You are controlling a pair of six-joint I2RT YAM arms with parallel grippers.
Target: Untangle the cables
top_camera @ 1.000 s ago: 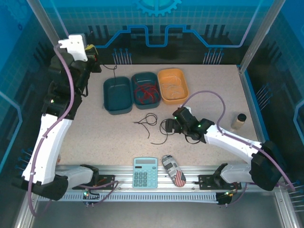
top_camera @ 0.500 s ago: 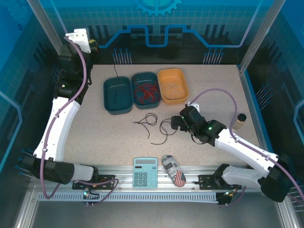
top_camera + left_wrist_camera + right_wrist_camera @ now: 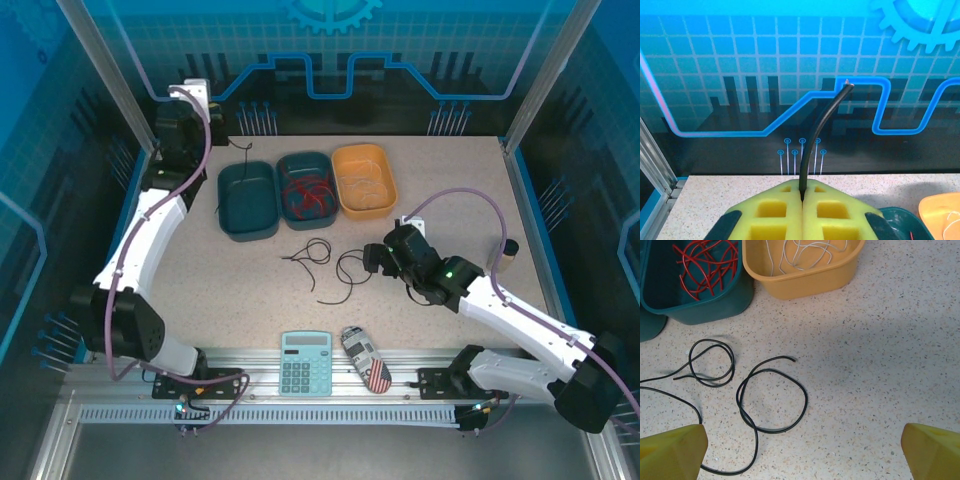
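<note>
Right wrist view: the right gripper (image 3: pixel 802 455) hovers, jaws wide, over loose black cables (image 3: pixel 805 399) looped on the tabletop (image 3: pixel 880 365). Far left, the left gripper (image 3: pixel 802 192) pinches one black cable (image 3: pixel 815 145) near its end. They look light, springy and slippery, so a free end is the best place to grip.

Left end effector (image 3: pixel 802 194) pinching a black cable (image 3: pixel 814 140) curving upward, teal bin (image 3: pixel 897 220) corner at right

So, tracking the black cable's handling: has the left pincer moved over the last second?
Yes. The left pincer, shut on a black cable, has shifted right, toward the leftmost teal bin.
</note>
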